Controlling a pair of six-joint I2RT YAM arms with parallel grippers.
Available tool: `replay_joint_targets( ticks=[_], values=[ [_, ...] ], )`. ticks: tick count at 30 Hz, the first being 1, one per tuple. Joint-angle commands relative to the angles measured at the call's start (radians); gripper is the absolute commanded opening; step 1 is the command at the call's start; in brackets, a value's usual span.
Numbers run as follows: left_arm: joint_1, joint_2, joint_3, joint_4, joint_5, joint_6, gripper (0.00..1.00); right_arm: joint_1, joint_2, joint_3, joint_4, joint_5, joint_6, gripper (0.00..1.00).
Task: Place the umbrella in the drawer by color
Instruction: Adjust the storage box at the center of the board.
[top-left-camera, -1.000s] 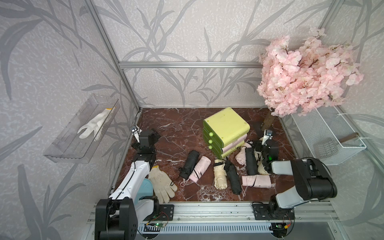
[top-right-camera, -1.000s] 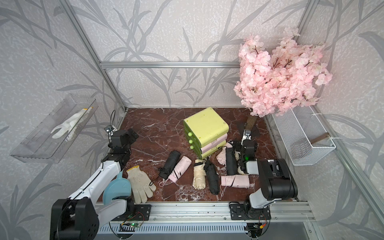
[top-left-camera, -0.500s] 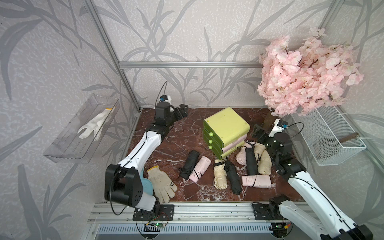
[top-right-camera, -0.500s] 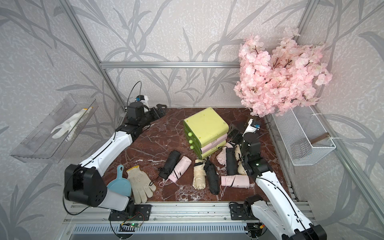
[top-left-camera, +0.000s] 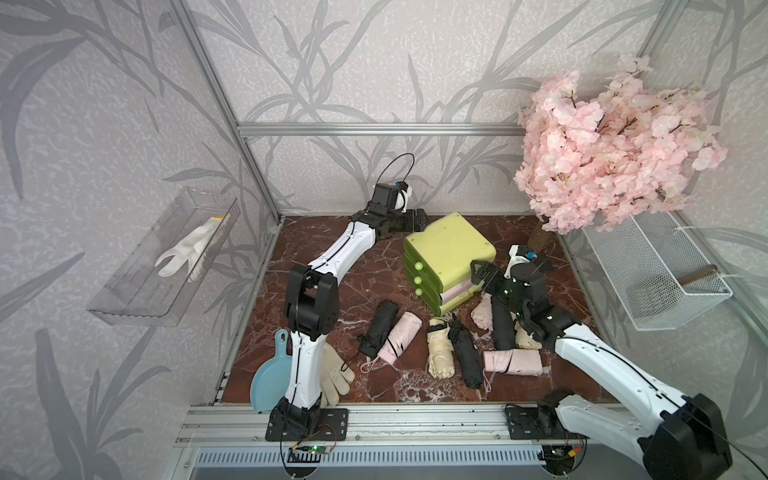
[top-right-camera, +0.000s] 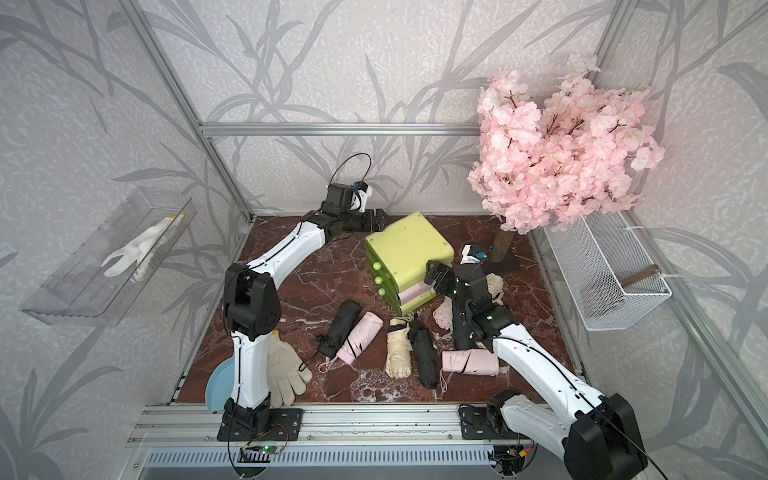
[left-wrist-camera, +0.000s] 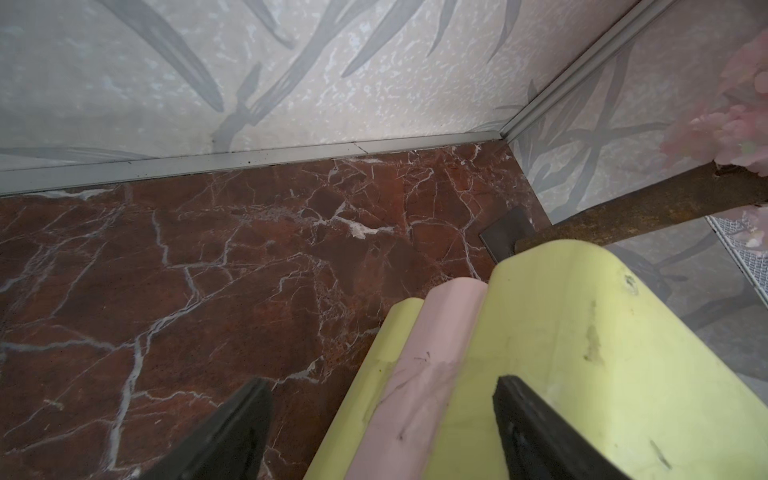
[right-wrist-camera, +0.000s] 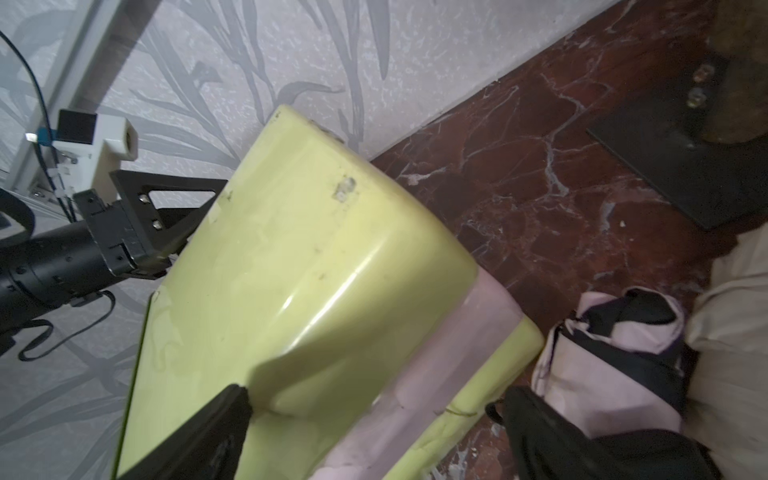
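Nearest the rail, a blue dustpan and a knitted glove lie beside the left arm's base, bystanders to the task. Beyond them the folded umbrellas are scattered on the marble floor in black, pink and cream. None is inside the chest, so the sorting appears not yet begun.

Behind that row stands the drawer, a lime-yellow chest set at an angle, its three knobs facing near-left and all three fronts closed. The right gripper reaches over several umbrellas to the chest's near right side, jaws spread wide around that side, holding nothing.

Farthest back, the left gripper meets the opposite side, jaws likewise apart — its wrist view shows one finger over the chest top and the other clear of it, above the floor.

The pairing reads as bracing — probably to square the light chest, or to stop it sliding when a knob is pulled.
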Motion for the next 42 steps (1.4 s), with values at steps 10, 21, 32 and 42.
replay_joint_targets(
  ticks=[10, 21, 32, 42],
  values=[
    [-0.076, -0.273, -0.428, 0.163, -0.054, -0.141, 0.85, -0.135, 0.265, 0.173, 0.09, -0.469, -0.155, 0.99],
    [-0.072, -0.502, -0.656, 0.177, -0.285, -0.191, 0.86, -0.129, 0.609, 0.541, -0.029, -0.602, -0.258, 0.99],
    [-0.024, -0.475, -0.647, 0.146, -0.287, -0.2, 0.87, -0.109, 0.971, 0.997, -0.266, -0.541, -0.375, 0.99],
    [-0.002, -0.508, -0.647, 0.108, -0.287, -0.198, 0.87, -0.109, 0.891, 1.187, -0.586, -0.216, -0.565, 0.99]
  ],
)
